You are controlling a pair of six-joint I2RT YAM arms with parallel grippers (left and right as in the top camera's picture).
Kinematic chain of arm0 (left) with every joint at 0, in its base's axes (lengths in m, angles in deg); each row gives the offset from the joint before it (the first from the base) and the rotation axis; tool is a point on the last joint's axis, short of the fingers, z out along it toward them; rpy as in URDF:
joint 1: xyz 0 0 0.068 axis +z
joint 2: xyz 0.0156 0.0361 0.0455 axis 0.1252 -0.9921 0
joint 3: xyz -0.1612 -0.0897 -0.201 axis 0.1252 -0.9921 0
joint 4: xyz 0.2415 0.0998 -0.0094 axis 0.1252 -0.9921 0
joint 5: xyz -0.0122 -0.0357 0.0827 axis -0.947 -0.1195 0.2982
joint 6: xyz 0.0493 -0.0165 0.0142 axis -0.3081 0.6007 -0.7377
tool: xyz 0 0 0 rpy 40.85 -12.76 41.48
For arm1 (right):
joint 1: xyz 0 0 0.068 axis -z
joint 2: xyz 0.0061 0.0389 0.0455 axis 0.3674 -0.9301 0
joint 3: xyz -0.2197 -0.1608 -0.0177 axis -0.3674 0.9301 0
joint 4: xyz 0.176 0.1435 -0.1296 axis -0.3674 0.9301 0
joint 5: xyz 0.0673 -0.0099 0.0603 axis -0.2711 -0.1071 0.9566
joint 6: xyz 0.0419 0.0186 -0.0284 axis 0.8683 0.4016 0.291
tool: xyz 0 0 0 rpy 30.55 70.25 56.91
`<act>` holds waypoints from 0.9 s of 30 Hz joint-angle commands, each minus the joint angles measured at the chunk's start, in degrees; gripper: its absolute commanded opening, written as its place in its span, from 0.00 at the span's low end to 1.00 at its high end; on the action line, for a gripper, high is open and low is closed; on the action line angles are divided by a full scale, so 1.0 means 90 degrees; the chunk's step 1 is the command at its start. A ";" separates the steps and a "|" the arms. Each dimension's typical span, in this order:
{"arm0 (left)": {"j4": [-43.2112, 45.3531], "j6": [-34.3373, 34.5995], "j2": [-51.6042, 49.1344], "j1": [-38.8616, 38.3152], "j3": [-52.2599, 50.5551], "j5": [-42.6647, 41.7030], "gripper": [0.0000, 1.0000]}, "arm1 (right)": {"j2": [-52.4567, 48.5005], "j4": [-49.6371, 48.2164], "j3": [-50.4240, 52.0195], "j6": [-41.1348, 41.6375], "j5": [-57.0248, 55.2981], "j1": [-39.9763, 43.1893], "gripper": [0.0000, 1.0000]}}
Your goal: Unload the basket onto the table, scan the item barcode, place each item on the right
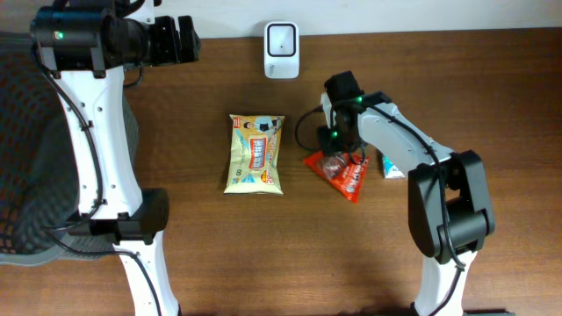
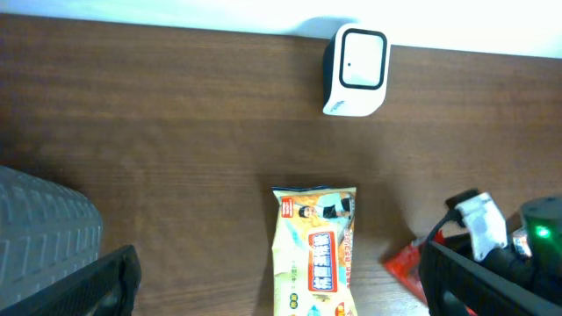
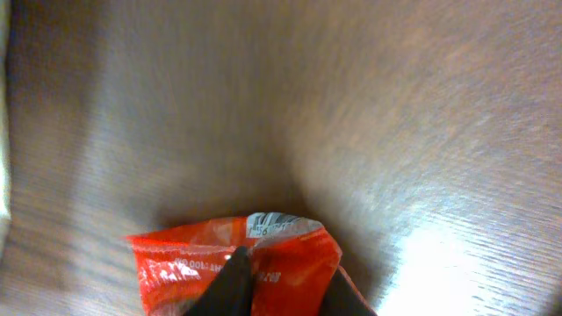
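The right gripper (image 1: pixel 333 155) pinches the bunched end of a red snack packet (image 1: pixel 351 180) lying on the wooden table (image 1: pixel 500 96), just right of a yellow snack bag (image 1: pixel 255 154). The left gripper (image 1: pixel 180 39) hovers with jaws spread wide near the white scanner (image 1: pixel 281 50) at the far edge.

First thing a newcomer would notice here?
The right gripper pinching a crumpled red packet, right of centre. Next, the yellow snack bag lying flat mid-table, and the white scanner standing at the far edge.
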 commanded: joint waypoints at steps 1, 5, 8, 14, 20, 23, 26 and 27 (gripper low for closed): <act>-0.0002 0.0036 0.0104 0.0012 0.0075 -0.0044 0.99 | 0.0046 0.0046 -0.0986 0.1496 -0.0328 0.0151 0.14; -0.0002 0.0036 0.0104 0.0010 0.0075 -0.0044 0.99 | 0.0046 0.0991 -0.1841 0.2108 -0.0255 0.0461 0.99; -0.0002 0.0036 0.0104 0.0012 0.0075 -0.0044 0.99 | 0.0044 0.2079 -0.1836 0.1707 -0.0253 0.0474 0.67; -0.0002 0.0036 0.0104 0.0012 0.0075 -0.0044 0.99 | 0.0044 0.1960 -0.0464 0.1513 -0.0306 0.0469 0.05; -0.0002 0.0036 0.0104 0.0010 0.0075 -0.0044 0.99 | 0.0070 0.3366 -0.0831 0.1316 -0.0330 0.0476 0.18; -0.0002 0.0036 0.0104 0.0010 0.0075 -0.0044 0.99 | 0.0070 0.3466 -0.1542 0.0865 -0.0330 0.0488 0.72; -0.0002 0.0036 0.0104 0.0010 0.0075 -0.0041 0.99 | 0.0044 0.3007 -0.1545 0.0869 -0.0192 0.0748 0.99; -0.0002 0.0036 0.0104 0.0012 0.0075 -0.0044 0.99 | 0.0044 0.2897 -0.1542 0.0862 0.0141 0.0984 0.99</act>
